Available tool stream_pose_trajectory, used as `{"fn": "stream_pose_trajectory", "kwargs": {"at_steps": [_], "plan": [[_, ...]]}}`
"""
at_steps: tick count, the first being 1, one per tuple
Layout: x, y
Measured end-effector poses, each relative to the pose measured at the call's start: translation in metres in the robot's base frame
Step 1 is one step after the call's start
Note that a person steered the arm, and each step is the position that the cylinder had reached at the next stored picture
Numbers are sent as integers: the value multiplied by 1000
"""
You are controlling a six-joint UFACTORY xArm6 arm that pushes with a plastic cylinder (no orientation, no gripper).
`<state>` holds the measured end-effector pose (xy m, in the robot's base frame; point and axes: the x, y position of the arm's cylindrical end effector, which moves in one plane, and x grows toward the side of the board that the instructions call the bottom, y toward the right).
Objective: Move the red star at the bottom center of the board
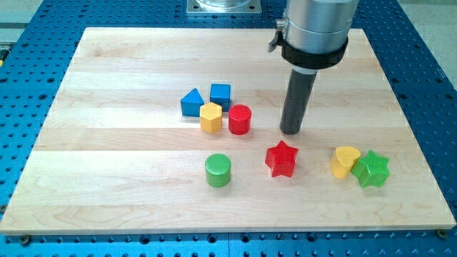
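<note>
The red star lies on the wooden board, right of centre in the lower half. My tip stands just above the star toward the view's top and slightly to its right, a small gap away and not touching it. The dark rod rises from the tip to the grey arm body at the view's top.
A red cylinder, yellow hexagon, blue triangle and blue cube cluster left of my tip. A green cylinder lies left of the star. A yellow heart and green star touch at the right.
</note>
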<state>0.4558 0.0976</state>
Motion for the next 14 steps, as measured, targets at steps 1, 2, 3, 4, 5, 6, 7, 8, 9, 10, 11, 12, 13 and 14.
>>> {"fn": "stream_pose_trajectory", "kwargs": {"at_steps": [1,2,3,4,5,6,7,8,9,10,11,12,13,14], "plan": [[-3,-60],[6,-24],[42,13],[81,3],[90,30],[102,-10],[90,-14],[84,-14],[84,-14],[84,-15],[84,-16],[84,-33],[87,-87],[100,-84]]}}
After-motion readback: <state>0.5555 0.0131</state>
